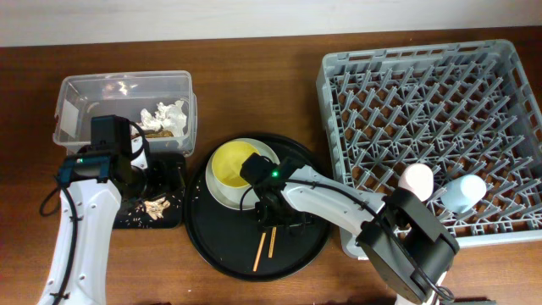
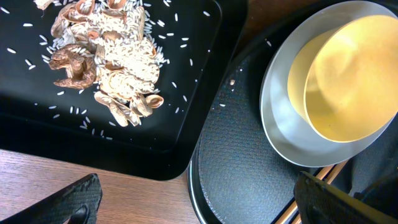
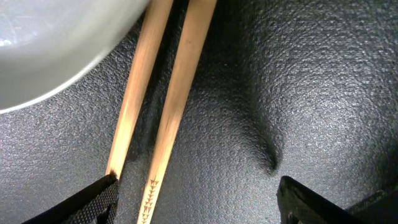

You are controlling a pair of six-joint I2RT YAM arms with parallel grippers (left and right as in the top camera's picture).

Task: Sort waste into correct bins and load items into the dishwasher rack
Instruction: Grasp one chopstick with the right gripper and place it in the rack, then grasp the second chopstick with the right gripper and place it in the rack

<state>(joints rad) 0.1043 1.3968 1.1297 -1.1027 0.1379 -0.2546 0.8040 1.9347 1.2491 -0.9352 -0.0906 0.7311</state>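
Note:
Two wooden chopsticks (image 1: 264,246) lie on the large round black tray (image 1: 220,241); close up they show in the right wrist view (image 3: 177,93). My right gripper (image 3: 196,199) is open just above them, fingers either side. The yellow bowl (image 1: 230,163) sits in the grey plate (image 1: 222,193) on that tray, also in the left wrist view (image 2: 351,74). My left gripper (image 2: 199,199) is open and empty over the edge between the shallow black tray (image 2: 205,93) and the round tray. Food scraps and rice (image 2: 106,56) lie in the black tray. Napkins (image 1: 165,116) are in the clear tub (image 1: 85,93). A pink cup (image 1: 417,180) and blue cup (image 1: 464,193) stand in the grey rack (image 1: 339,72).
The rack fills the right side of the table. The clear tub and the shallow black tray (image 1: 174,216) stand at the left, close beside the round tray. Bare wood (image 1: 254,51) shows along the back and front left.

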